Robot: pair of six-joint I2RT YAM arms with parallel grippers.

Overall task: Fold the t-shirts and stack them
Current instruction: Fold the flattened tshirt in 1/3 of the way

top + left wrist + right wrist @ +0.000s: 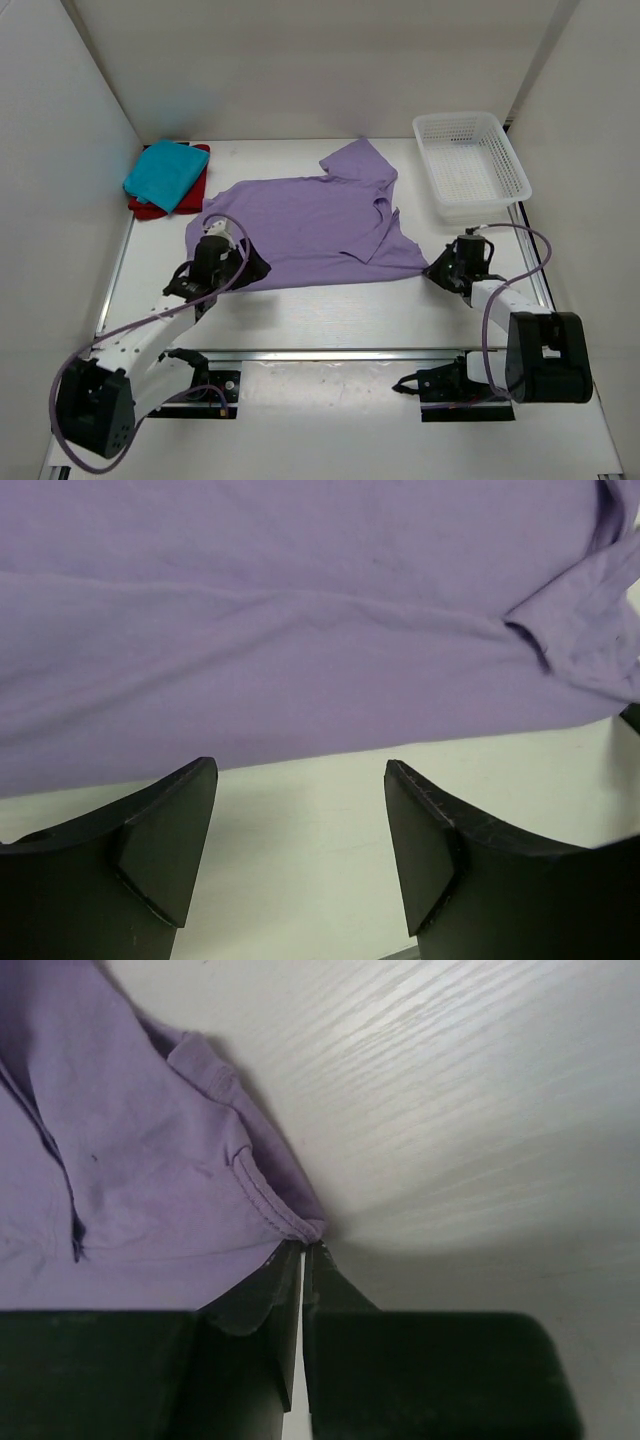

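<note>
The lavender t-shirt [310,225] lies spread flat in the middle of the table, with one sleeve pointing to the back. My left gripper [252,266] is open at its near left hem; in the left wrist view the hem [300,610] lies just beyond the gripper [300,765], with bare table between the fingers. My right gripper [432,270] is shut at the shirt's near right corner. There the hem corner [290,1222] is pinched at the tips of the gripper [303,1248]. A folded teal-blue t-shirt [165,175] lies on a folded red t-shirt [150,208] at the back left.
A white lattice basket [455,117] stands at the back right, just beyond the right arm. White walls close in the table on the left, back and right. A metal rail [330,352] crosses in front of the arm bases.
</note>
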